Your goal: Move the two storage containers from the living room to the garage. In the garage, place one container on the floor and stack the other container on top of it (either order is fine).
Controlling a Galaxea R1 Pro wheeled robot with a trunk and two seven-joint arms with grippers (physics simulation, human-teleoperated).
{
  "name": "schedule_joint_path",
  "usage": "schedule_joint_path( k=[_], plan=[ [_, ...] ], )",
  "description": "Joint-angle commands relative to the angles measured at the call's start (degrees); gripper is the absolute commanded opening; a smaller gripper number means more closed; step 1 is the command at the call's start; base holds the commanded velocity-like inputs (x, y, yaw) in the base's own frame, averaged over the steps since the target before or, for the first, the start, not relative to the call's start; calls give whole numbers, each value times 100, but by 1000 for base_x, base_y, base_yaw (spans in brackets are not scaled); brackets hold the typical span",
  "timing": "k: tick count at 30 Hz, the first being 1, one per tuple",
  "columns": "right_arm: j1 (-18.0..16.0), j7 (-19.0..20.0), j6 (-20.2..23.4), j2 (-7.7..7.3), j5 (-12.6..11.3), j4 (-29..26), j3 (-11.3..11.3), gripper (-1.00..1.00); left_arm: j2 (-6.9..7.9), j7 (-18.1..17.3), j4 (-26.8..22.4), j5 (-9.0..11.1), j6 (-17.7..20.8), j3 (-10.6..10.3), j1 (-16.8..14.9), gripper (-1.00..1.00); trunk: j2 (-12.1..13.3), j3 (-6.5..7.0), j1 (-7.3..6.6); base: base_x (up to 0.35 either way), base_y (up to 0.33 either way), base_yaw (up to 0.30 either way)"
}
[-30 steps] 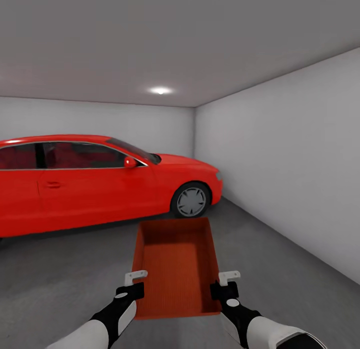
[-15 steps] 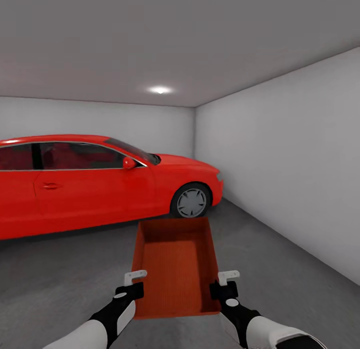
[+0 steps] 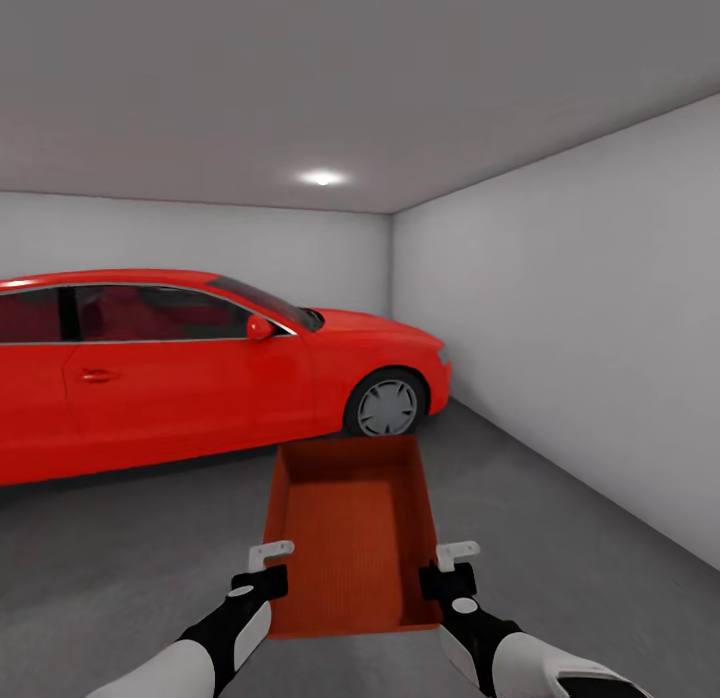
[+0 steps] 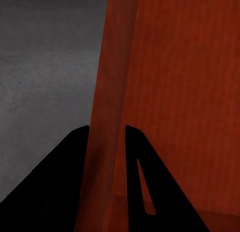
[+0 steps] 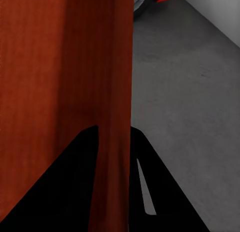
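Observation:
I hold one orange-red open-topped storage container point(image 3: 350, 528) level in front of me, above the garage's dark grey concrete floor point(image 3: 120, 558). My left gripper point(image 3: 270, 563) is shut on the container's left wall point(image 4: 107, 142), one finger on each side of it. On the opposite side, my right gripper point(image 3: 450, 563) is shut on the right wall point(image 5: 115, 142) in the same way. The container is empty.
A glossy red car point(image 3: 200, 363) stands across the garage ahead and to the left, its front wheel point(image 3: 388, 406) just beyond the container. A plain white wall point(image 3: 570, 358) runs along the right. Bare concrete point(image 5: 190, 102) lies to the right of the container.
The view has crept forward toward the car; the container and both grippers keep the same place in the picture.

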Motion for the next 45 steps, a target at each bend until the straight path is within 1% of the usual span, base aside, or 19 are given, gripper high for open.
schedule_joint_path(
  k=[1,3,4,28,45],
  plan=[
    [-4,-58,-35,-25,26,11,-14,-100,4,44,-2,22,-5,-2,-7,-100,-7,-9,4,309,123,0],
    [-2,-55,-35,-27,141,11,-136,-100,4,44,13,8,-5,9,-7,-100,-7,-9,4,320,25,0],
    [-3,-76,-35,-27,-2247,11,1887,-100,4,44,13,-270,-5,301,-9,-100,-7,-9,4,321,12,0],
    [-7,-79,-28,-1,-2256,11,1887,-100,4,44,25,-271,-5,301,-7,-100,-7,-9,4,322,1,-7],
    [-6,-81,-26,-9,-2256,11,1879,-100,2,44,-8,-271,-13,289,-9,-100,-7,-9,4,322,69,-259]
  ],
)
